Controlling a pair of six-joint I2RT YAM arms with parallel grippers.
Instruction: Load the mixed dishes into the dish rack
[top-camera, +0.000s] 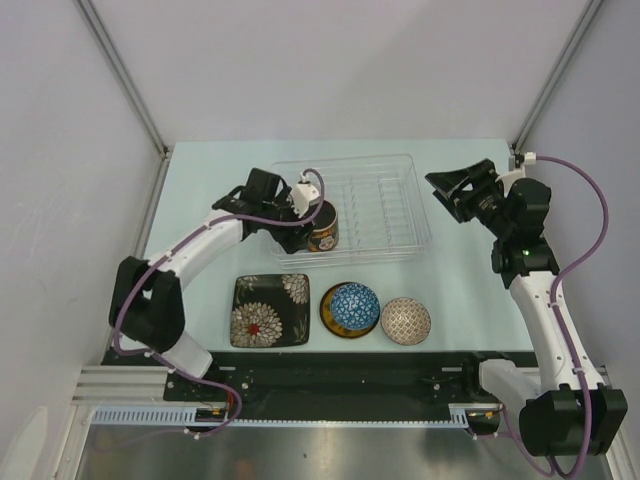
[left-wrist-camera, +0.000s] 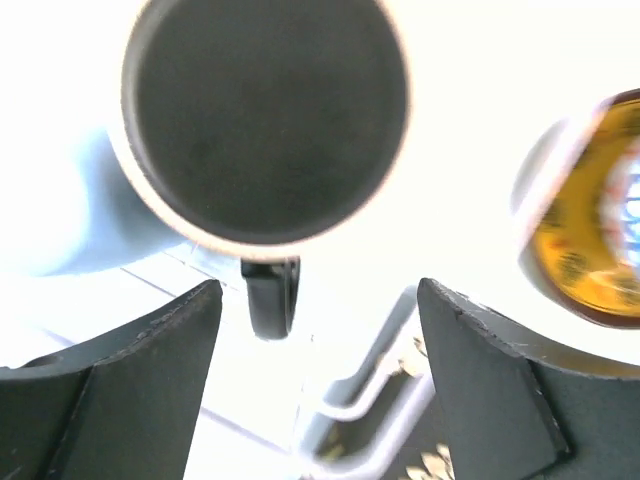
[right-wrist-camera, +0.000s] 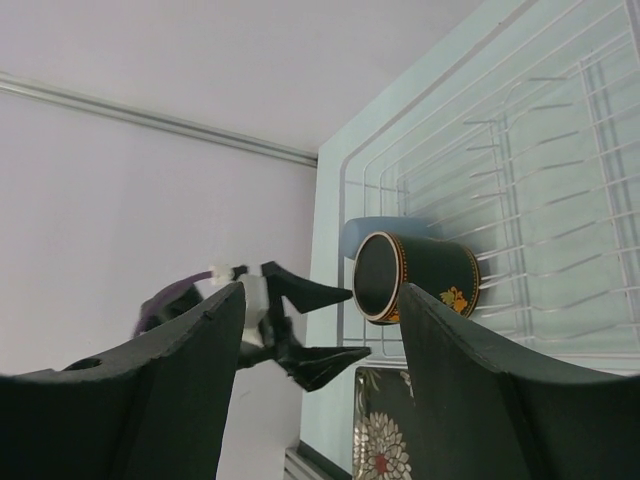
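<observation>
Plate (top-camera: 270, 310): black, square, floral; flat on the table (top-camera: 460, 285), just near of the dish rack (top-camera: 385, 205); not yet loaded.
Left gripper (left-wrist-camera: 318, 290): fingers spread wide, nothing between them; it points down over the dish rack's near-left corner, just on the left side of the mug (top-camera: 324, 230).
Mug: dark floral, upright, mouth up, apparently inside that corner; clear of both fingers, handle turned toward the left gripper.
Cup (right-wrist-camera: 375, 227): pale blue, close against the mug's left side; mostly hidden, so I cannot tell how it stands.
Dish rack: clear plastic, long axis left to right; mug and cup are the only dishes I see in it.
Blue bowl (top-camera: 354, 303): sits in the yellow saucer (top-camera: 333, 323), near of the rack's middle.
Brown bowl (top-camera: 405, 320): mouth up, just right of the saucer; whether they touch I cannot tell.
Right gripper (right-wrist-camera: 321, 288): jaws spread, holding nothing; raised off the rack's right end, facing left.
Deciding relation: the plate lies near and slightly left of the left jaws, so the left arm is the closer one; the brown bowl sits toward the right arm. Lying flat, the plate probably offers only an edge to grip.
Step, as judged: mug placement looks finished; four dishes wait on the table.
</observation>
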